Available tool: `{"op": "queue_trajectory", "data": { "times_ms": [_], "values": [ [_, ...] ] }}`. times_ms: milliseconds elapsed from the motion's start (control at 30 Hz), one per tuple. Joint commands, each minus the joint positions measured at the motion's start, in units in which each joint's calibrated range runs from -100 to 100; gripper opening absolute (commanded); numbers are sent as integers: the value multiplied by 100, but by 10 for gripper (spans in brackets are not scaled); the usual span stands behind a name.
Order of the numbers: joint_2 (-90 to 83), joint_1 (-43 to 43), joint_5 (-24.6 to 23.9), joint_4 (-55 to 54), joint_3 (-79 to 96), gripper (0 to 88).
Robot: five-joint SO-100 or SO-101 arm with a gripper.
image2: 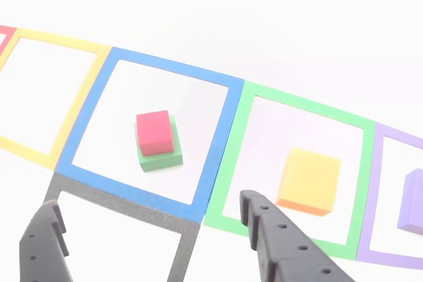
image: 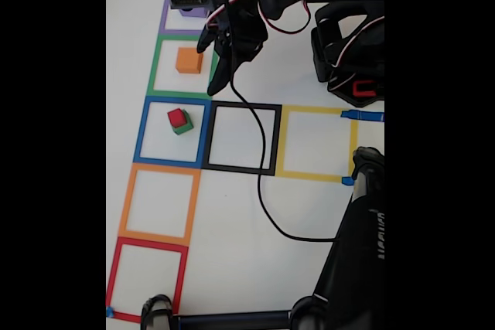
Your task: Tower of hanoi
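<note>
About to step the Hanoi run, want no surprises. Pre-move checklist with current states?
1. Hand empty: ok, nothing between its fingers in the other view.
2. Hand open wide enough for a cube: ok, fingers well apart.
3. Red cube seated on green cube: ok, stacked inside the blue square, slightly offset.
4. Orange cube free to grasp: ok, alone in the green square, nothing on top.
5. Purple cube position: cannot tell fully, cut by the frame edge in the other view and partly hidden by the arm in the fixed view.
6. Cable clear of cubes: ok, it trails over the black square, away from the cubes.
</note>
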Motion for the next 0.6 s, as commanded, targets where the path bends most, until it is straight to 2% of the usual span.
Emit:
{"op": "queue_trajectory", "data": {
  "times_ms": [0,267,467,567],
  "values": [
    [130,97,36,-1647,902,350],
    [1083,40,36,-5153,2557,379],
    [2456,107,36,-7647,3302,391],
    [3134,88,36,-8433,3375,390]
  ]
}}
